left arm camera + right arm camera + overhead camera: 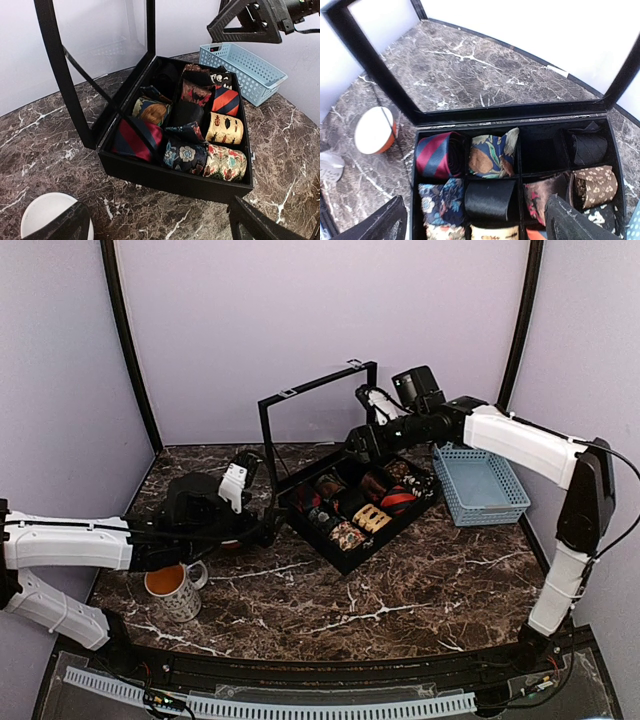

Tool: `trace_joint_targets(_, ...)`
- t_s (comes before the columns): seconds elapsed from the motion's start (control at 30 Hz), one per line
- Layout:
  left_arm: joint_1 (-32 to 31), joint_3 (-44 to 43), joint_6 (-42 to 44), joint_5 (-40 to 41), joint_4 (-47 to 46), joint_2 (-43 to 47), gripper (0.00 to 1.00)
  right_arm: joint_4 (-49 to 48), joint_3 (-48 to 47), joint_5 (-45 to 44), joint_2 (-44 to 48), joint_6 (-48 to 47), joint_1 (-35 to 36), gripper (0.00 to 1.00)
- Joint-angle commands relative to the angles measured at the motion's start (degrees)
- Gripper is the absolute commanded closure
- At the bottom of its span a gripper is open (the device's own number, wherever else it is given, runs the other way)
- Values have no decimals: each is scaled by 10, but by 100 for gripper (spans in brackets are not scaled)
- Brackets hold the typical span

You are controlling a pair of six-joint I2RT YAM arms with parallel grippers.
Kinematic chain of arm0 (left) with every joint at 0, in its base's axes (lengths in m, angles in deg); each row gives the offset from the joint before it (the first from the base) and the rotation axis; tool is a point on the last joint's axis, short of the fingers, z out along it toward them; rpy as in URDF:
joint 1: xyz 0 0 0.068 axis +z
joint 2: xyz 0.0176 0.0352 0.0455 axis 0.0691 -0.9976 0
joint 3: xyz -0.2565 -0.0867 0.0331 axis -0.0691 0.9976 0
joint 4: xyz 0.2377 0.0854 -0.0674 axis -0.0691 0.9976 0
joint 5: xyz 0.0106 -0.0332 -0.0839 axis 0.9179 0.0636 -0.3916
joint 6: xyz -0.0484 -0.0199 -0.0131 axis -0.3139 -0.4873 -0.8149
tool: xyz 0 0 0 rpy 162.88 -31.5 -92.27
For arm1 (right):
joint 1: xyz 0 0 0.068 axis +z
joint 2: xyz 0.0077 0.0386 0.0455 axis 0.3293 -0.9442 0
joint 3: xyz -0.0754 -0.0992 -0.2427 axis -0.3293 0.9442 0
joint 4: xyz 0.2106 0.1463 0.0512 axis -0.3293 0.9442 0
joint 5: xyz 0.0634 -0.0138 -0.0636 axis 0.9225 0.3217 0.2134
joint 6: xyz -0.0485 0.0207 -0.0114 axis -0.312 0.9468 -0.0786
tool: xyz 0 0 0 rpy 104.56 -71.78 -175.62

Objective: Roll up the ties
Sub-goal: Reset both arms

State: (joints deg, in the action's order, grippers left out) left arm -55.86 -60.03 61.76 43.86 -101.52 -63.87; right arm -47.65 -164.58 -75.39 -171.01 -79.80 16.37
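The left fingers (60, 227) are spread wide with nothing between them, well above the marble surface (400, 590) just left of a black box (170, 180). The right fingers (375, 225) are likewise parted and hold nothing, hanging above the box's far side. The ties (437, 155) sit rolled in the box's compartments. Its framed lid (315, 385) stands open at the far edge. A blue basket (490, 515) stands right of the box, and a mug (175, 590) stands at the near left.
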Motion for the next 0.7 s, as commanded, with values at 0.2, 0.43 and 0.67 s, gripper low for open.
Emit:
trace_joint_targets(0.2, 0, -84, -19, 3, 96, -34, 1, -67, 160, 39, 170, 58, -23, 1)
trace_joint_targets(0.43, -8, -119, -51, -6, 108, -96, 1, -138, 348, 39, 297, 110, -25, 0)
trace_joint_targets(0.67, -54, -161, -74, 10, 108, -187, 1, -217, 501, 34, 393, 158, -26, 2)
